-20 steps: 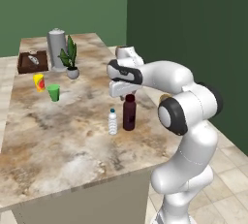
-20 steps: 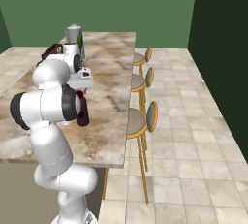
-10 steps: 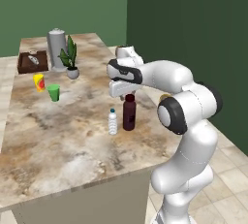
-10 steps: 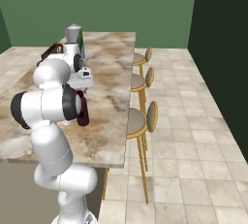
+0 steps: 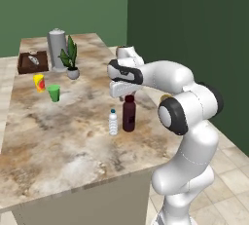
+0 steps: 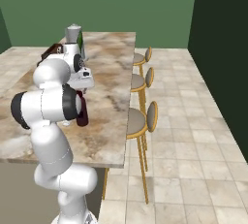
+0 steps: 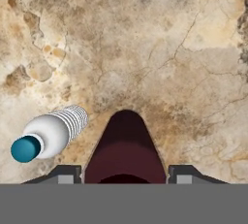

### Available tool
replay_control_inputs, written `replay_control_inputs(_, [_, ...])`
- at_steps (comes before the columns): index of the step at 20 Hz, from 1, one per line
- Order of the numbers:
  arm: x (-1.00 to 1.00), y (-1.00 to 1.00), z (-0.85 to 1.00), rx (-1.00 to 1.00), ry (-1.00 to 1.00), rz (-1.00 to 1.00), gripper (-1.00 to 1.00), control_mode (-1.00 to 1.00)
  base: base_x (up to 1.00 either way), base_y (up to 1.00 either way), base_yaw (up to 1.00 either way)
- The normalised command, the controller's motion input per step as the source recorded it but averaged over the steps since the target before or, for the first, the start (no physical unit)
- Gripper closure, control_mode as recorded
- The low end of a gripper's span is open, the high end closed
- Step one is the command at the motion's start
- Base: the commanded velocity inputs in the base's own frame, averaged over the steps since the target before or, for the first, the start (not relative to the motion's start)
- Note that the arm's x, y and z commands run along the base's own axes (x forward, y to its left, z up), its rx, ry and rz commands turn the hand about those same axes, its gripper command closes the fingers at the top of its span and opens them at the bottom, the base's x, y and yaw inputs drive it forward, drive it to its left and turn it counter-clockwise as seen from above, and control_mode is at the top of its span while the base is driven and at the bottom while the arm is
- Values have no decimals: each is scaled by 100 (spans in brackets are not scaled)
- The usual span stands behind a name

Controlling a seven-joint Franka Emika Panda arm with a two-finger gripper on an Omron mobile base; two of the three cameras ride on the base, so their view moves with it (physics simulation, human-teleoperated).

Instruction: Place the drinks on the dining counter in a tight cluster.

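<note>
Nothing on the counter (image 5: 73, 136) has moved since the earlier pictures; the arm hangs in the same spot, and the fingers look a little wider apart now.

On the left, by the far left corner, sit a brown tray (image 5: 33, 62), a grey jug (image 5: 57, 48) and a small plant (image 5: 71, 59). Near the left edge stand a yellow cup (image 5: 39, 82) and a green cup (image 5: 54, 93). These are not drinks to move.

Further right, in the middle of the counter and closer to its right edge, stands the water bottle (image 5: 113, 122) with its blue cap. Just beside it, on its right, stands the maroon bottle (image 5: 128, 114). They are very close, but I cannot tell if they touch. Both stand straight up.

The gripper (image 5: 124, 87) hangs right above the maroon bottle and points straight down. In the hand view the maroon bottle (image 7: 125, 148) sits between the two finger tips (image 7: 66, 173), with a gap on each side, and the water bottle (image 7: 48, 135) is off to the left. So the jaws are partly open and hold nothing.

I think the maroon bottle has just been set down next to the water bottle. The way out is straight up along the bottle, so it does not get knocked over. No other bottle is yet to join the cluster.
</note>
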Motion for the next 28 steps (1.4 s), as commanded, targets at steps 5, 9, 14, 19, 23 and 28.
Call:
replay_control_inputs(5, [0, 0, 0, 0, 0, 0, -100, -100, 0, 0, 0])
replay_control_inputs(9, [0, 0, 0, 0, 0, 0, -100, -100, 0, 0, 0])
replay_control_inputs(14, [-1, 0, 1, 0, -5, -3, -100, -100, 0, 0, 0])
replay_control_inputs(19, [-7, 0, 37, 1, -9, -13, -100, -100, 0, 0, 0])
replay_control_inputs(23, [-45, -14, 39, 9, -1, -12, -100, -100, 0, 0, 0])
replay_control_inputs(28, [-84, -26, 30, 10, -2, -10, -100, -100, 0, 0, 0])
